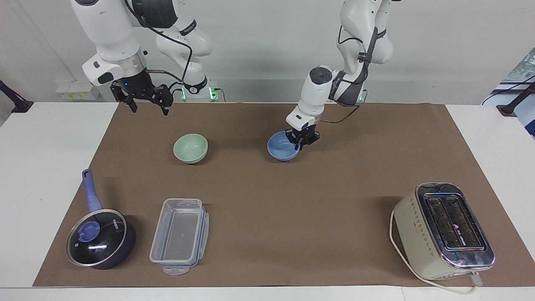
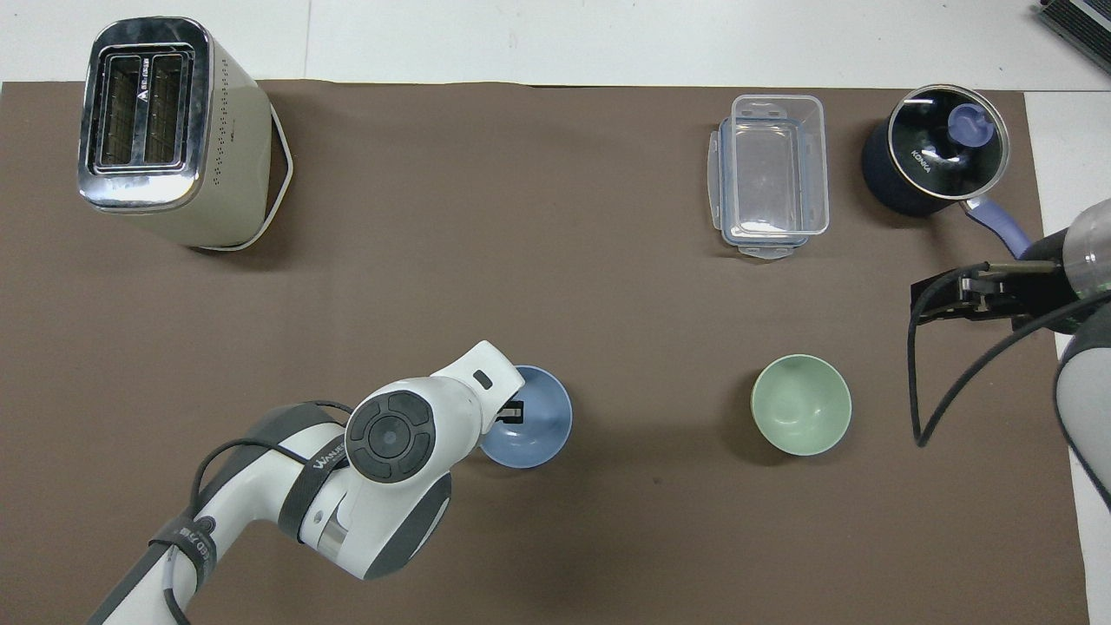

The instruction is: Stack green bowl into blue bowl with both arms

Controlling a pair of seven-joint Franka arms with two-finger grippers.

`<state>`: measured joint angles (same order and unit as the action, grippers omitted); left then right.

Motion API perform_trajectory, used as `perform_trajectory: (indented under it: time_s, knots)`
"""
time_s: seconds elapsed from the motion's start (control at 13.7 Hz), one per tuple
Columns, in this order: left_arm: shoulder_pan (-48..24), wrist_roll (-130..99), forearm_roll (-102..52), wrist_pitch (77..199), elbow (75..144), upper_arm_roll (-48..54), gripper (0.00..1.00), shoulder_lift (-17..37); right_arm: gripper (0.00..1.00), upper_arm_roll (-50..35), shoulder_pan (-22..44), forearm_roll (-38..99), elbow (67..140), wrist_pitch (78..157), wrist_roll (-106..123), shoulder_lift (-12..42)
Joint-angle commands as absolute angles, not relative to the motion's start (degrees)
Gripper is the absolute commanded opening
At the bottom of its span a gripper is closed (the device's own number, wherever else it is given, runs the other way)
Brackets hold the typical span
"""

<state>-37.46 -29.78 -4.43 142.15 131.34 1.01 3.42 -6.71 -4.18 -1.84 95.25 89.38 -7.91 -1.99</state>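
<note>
The pale green bowl (image 1: 190, 148) (image 2: 800, 404) stands upright and empty on the brown mat, toward the right arm's end. The blue bowl (image 1: 281, 149) (image 2: 540, 425) is near the middle of the mat, beside the green bowl and apart from it, and looks set down. My left gripper (image 1: 299, 141) (image 2: 512, 411) straddles the blue bowl's rim on the side toward the left arm's end. My right gripper (image 1: 150, 109) (image 2: 922, 299) hangs open and empty high above the mat toward the right arm's end, away from the green bowl.
A cream toaster (image 1: 444, 230) (image 2: 165, 130) stands at the left arm's end, far from the robots. A clear plastic container (image 1: 179, 235) (image 2: 771, 174) and a dark blue lidded saucepan (image 1: 100, 239) (image 2: 933, 161) sit at the right arm's end.
</note>
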Motion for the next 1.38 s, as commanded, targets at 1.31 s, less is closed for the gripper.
perform_trajectory:
  time_s: [1.31]
  knots:
    - [-3.9,1.8,-4.3,109.7,103.6,-0.6,1.0,3.7,1.0,-6.6,-8.3,1.8,135.0,126.0,1.0,-5.1]
